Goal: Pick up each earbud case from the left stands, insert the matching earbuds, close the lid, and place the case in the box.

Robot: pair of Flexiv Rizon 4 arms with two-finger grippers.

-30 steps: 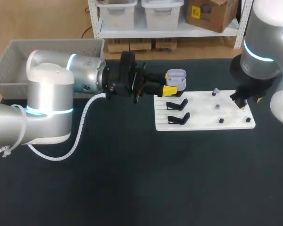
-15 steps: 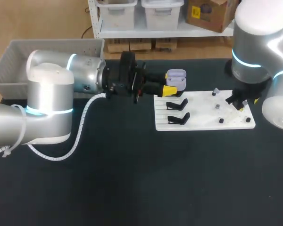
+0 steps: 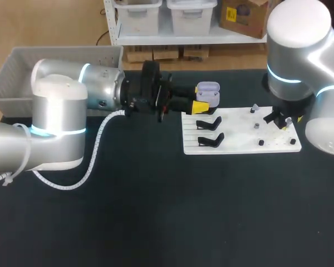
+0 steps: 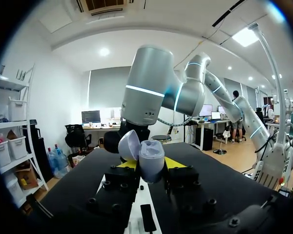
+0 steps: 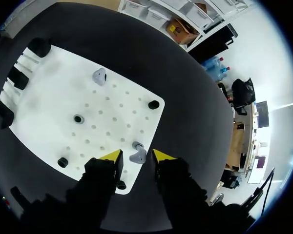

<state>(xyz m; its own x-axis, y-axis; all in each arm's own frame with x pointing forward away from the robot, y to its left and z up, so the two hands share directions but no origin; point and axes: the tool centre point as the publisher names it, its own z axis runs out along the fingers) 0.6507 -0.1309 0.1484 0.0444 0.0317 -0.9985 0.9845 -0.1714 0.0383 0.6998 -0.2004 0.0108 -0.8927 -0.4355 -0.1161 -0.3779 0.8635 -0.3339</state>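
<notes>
Head view puts the left arm [image 3: 72, 111] reaching across the table, its gripper [image 3: 202, 104] clamped from both sides on the lavender earbud case [image 3: 207, 90]. The case is held lid-up near the far left corner of the white board [image 3: 239, 139], well apart from the gray box [image 3: 22, 72] where it must end up. That open case looks like the first hazard: it sits high between the fingers, so a nudge during insertion could tilt it or snap the lid down. At the board's right edge the right gripper [image 5: 137, 157] hangs with its fingers spread either side of a small gray earbud [image 5: 136, 155] on its peg, not touching it. The bud is rounded and tiny, so an off-centre squeeze could squirt it off the board or seat it crooked. A second earbud [image 5: 98, 75] waits farther across the board.
</notes>
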